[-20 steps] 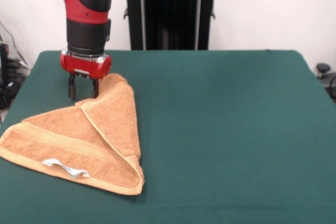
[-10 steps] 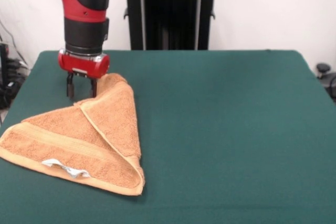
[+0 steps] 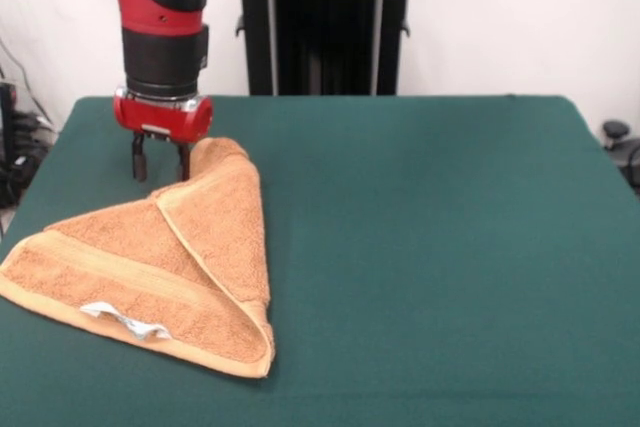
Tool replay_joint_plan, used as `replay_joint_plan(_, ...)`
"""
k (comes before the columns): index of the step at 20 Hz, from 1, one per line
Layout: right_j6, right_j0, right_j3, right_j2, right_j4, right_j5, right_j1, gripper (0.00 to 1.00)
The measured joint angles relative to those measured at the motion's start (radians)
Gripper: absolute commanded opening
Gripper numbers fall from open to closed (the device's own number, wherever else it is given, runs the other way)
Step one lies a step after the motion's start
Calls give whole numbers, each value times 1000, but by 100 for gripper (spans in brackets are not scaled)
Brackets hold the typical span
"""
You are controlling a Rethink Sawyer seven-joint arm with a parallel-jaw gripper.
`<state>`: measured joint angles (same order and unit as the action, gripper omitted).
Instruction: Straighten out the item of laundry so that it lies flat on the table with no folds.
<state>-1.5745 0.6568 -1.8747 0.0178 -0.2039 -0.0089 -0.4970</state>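
The item of laundry (image 3: 195, 247), an orange-tan terry towel, lies on the left part of the green table (image 3: 430, 227), folded into a rough triangle. One flap is turned over along its right side, up to a peak at the far end. A small white tag (image 3: 125, 320) shows at its near edge. My gripper (image 3: 160, 165) hangs from the red and black arm just left of the towel's far peak. It is open, one finger (image 3: 183, 162) sits close against the towel's edge, and nothing is between the fingers.
A black pedestal (image 3: 325, 22) stands behind the table's far edge. Dark cables and gear (image 3: 15, 152) sit off the left edge, and a small dark object (image 3: 618, 137) off the right edge. The table's left edge runs near the towel.
My gripper has risen a little, staying open. The towel keeps its folded shape.
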Motion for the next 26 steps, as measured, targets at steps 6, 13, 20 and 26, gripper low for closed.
replay_joint_plan(6,0,-12,3,2,0,14,-5,100)
replay_joint_plan(13,0,-33,9,2,4,28,-5,100)
replay_joint_plan(20,0,-52,27,3,5,71,-7,100)
replay_joint_plan(26,0,-49,32,8,5,73,-5,100)
